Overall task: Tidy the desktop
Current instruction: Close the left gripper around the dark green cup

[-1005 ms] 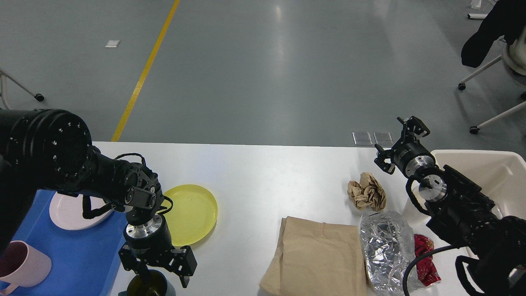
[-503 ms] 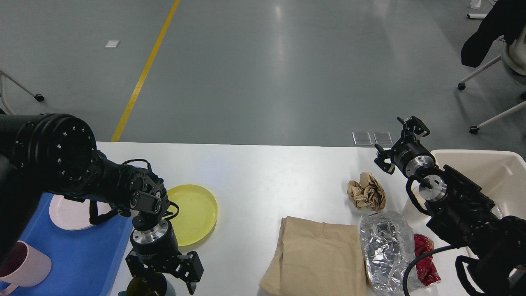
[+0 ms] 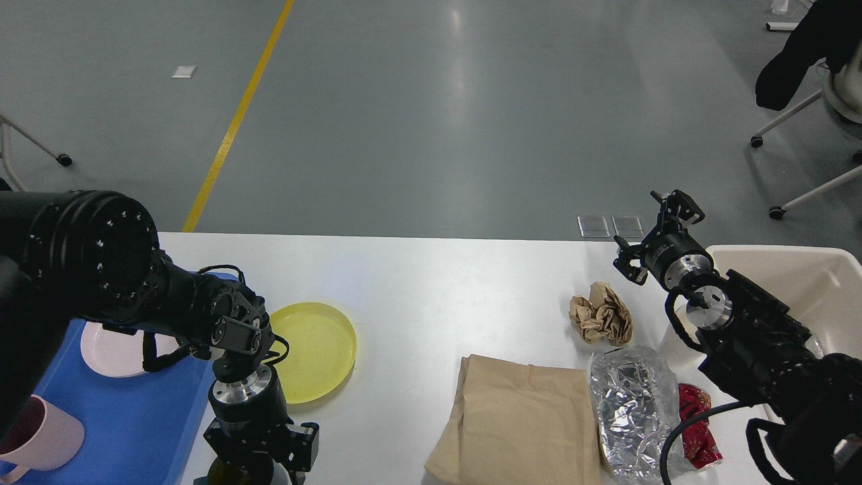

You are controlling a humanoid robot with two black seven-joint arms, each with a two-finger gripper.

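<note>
Desktop [image 3: 431, 283]: white, fills the lower half of the view.

Left gripper [image 3: 259, 465]: points down at the near edge, over a dark cup [image 3: 232, 471] just beside the blue tray [image 3: 135, 417]. Its fingers run off the bottom of the view; whether they grip the cup cannot be told.

Step in hand, as judged: picking up the cup for the tray. Done well, it needs the fingers astride the rim, a firm close, and a straight lift clear of the yellow plate [image 3: 313, 350].

Right gripper [image 3: 656, 232]: fingers spread, empty, raised near the beige bin [image 3: 801, 276].

Awaiting clearing: crumpled paper [image 3: 601, 313], paper bag [image 3: 518, 421], foil bag [image 3: 633, 397].

Change since half a second ago: left gripper lower and drawn slightly left, its fingers closer together; right arm unmoved.
</note>
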